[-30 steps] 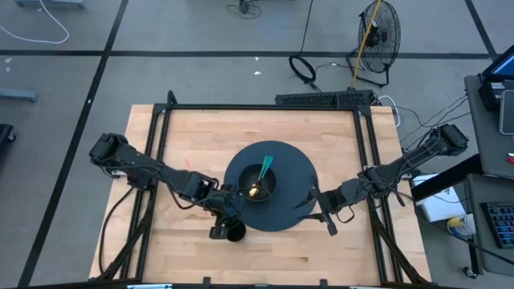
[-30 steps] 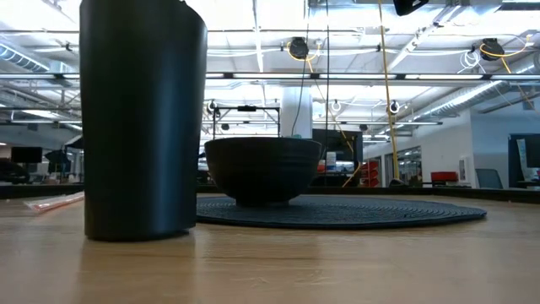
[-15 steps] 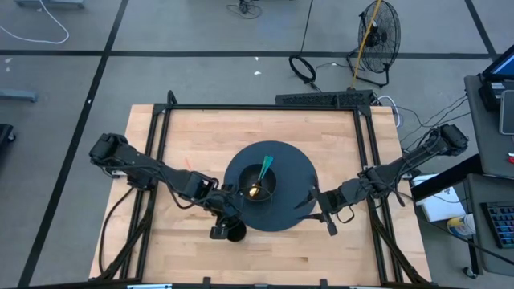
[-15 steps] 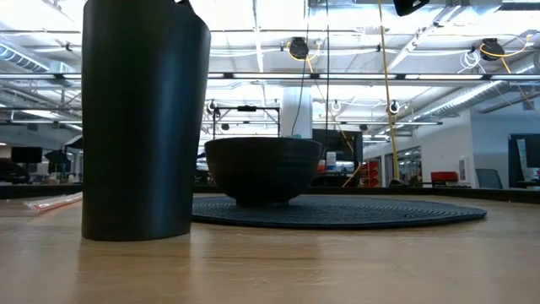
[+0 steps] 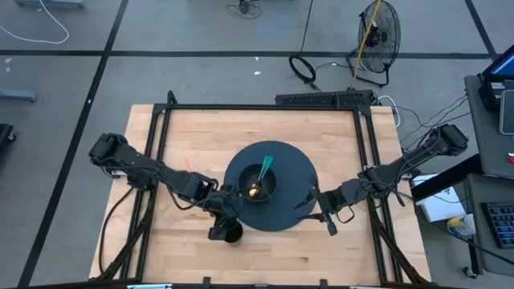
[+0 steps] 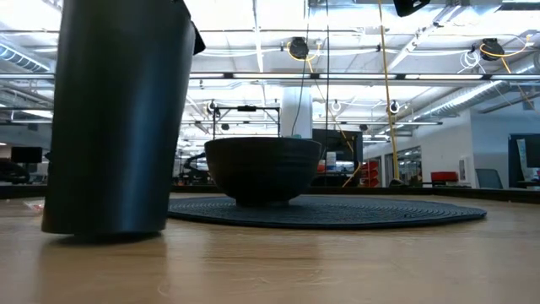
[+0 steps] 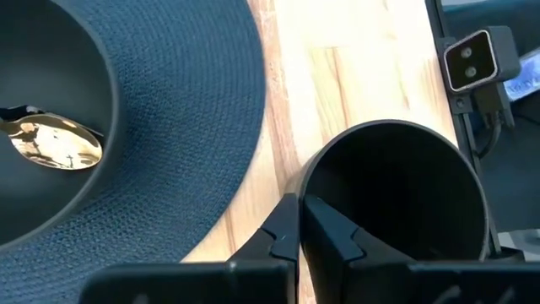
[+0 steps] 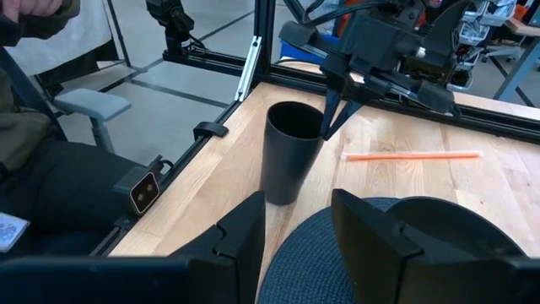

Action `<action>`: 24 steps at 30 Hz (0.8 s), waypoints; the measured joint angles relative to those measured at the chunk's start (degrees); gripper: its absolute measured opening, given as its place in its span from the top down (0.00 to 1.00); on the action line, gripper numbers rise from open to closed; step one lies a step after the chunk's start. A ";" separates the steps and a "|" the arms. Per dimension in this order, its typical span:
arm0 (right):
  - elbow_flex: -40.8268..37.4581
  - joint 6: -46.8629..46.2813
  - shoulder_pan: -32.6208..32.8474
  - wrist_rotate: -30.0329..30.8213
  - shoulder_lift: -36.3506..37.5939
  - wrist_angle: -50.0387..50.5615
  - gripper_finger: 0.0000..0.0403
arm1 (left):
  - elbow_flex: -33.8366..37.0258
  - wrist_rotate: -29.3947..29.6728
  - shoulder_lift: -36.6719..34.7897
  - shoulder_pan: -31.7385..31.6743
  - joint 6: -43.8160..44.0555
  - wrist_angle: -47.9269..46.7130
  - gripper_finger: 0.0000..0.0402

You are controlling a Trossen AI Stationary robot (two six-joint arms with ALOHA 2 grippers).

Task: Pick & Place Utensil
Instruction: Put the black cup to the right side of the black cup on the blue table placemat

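A tall black cup (image 5: pixel 229 233) stands near the table's front edge, just left of a round dark placemat (image 5: pixel 297 181). A black bowl (image 5: pixel 269 186) sits on the mat and holds a spoon (image 5: pixel 263 170) with a teal handle and a gold head (image 7: pixel 55 143). My left gripper (image 5: pixel 221 215) is shut on the cup (image 7: pixel 392 203). The low view shows the cup (image 6: pixel 118 118) large and close, in front of the bowl (image 6: pixel 263 169). My right gripper (image 8: pixel 299 236) is open and waits over the mat's right edge (image 5: pixel 309 205). My left gripper pinches the cup's rim (image 7: pixel 305 196) on the side facing the mat, one finger inside the cup (image 7: pixel 337 241) and one outside (image 7: pixel 283 232). The fingers come down from above at a slant (image 8: pixel 333 118). The cup stays about upright, slightly tipped, its base at the table top.
An orange straw (image 8: pixel 411 155) lies on the wood to the left of the mat. A black metal frame (image 5: pixel 265 107) runs around the table. Bare wood lies in front of the mat and along the far side. A seated person (image 8: pixel 34 169) shows beyond the near edge.
My left gripper has drawn the cup a little toward the table's left and near edge. In the low view the cup has grown larger, shifted left and tipped slightly. The bowl, spoon and right arm have kept still.
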State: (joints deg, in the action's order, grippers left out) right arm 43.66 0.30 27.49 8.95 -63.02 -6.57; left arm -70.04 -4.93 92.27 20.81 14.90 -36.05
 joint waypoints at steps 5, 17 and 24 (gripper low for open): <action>0.00 -0.02 0.00 0.00 0.00 0.02 0.68 | 0.00 0.44 0.00 0.57 -0.29 0.09 0.89; 0.00 -0.04 0.00 0.00 0.00 0.04 0.68 | 0.00 0.46 0.00 0.69 -0.81 -0.17 0.70; 0.00 -0.04 0.00 0.00 0.00 0.04 0.68 | 0.00 0.48 0.00 0.75 -0.82 -1.45 0.58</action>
State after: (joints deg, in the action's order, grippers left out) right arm 43.66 0.25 27.49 8.95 -63.02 -6.52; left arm -70.04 -4.45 92.27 21.56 14.08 -37.50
